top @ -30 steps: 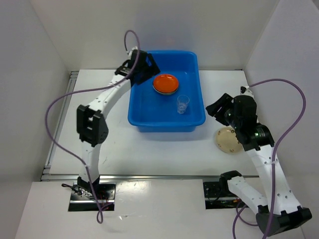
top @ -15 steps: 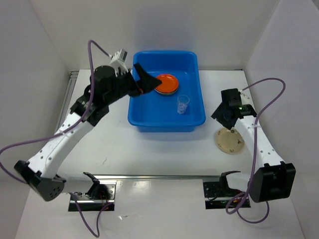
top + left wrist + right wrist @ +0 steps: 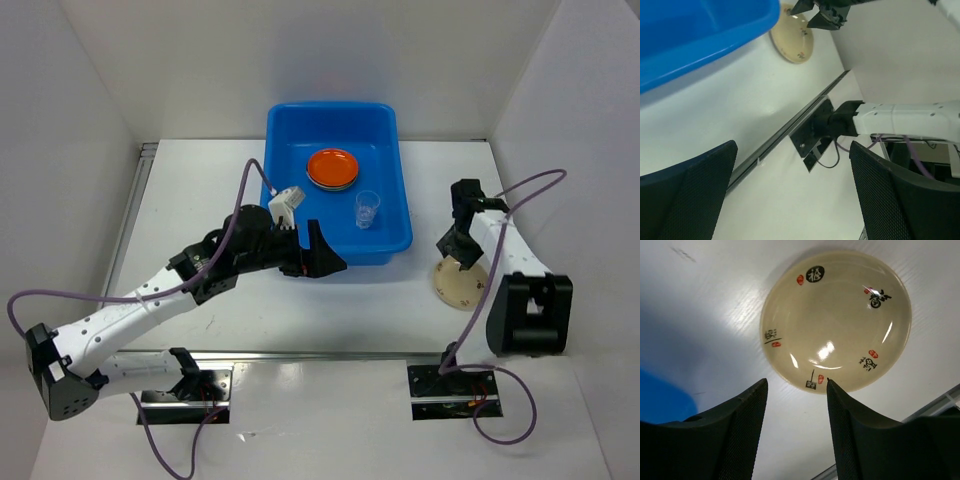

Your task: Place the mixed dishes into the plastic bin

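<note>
Your left fingers [image 3: 695, 185] open, empty, beside blue bin [image 3: 285, 245] | your right fingers [image 3: 747, 415] open over cream plate [image 3: 837, 320] on bench [image 3: 200, 190], seemingly not touching it.

White table [image 3: 330, 305] inside plain white walls [image 3: 180, 70], perhaps aluminium rail [image 3: 300, 353] along near edge.

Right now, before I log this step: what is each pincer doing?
Left pincer: open, empty.
Right pincer: open, empty, facing the plate.
</note>
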